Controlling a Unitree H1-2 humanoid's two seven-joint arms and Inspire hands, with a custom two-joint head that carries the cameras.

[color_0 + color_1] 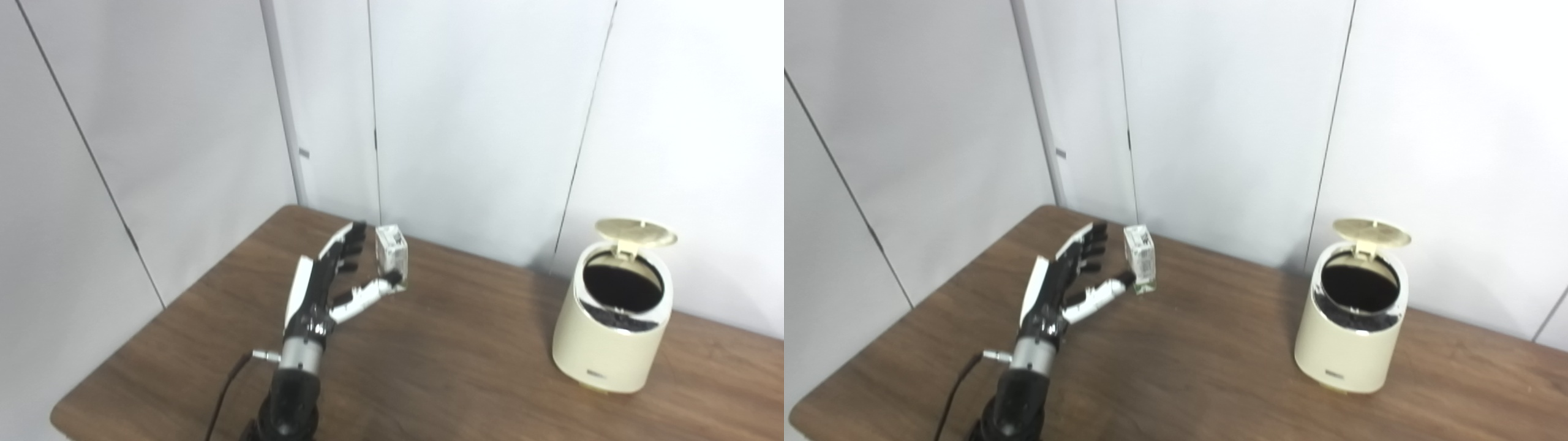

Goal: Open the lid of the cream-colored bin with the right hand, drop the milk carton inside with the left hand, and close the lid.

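Lid (637,233): already up, leaving the cream bin (612,343) ready near the desk's right edge.
Milk carton (392,256): upright near the far edge.
Left hand (334,278): released, fingers spread beside carton for grasping.
Right hand: out of view.

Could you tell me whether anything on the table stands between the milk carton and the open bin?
Nothing visible does. The milk carton stands by the left hand, and only bare table lies between it and the cream-colored bin, whose lid is up.
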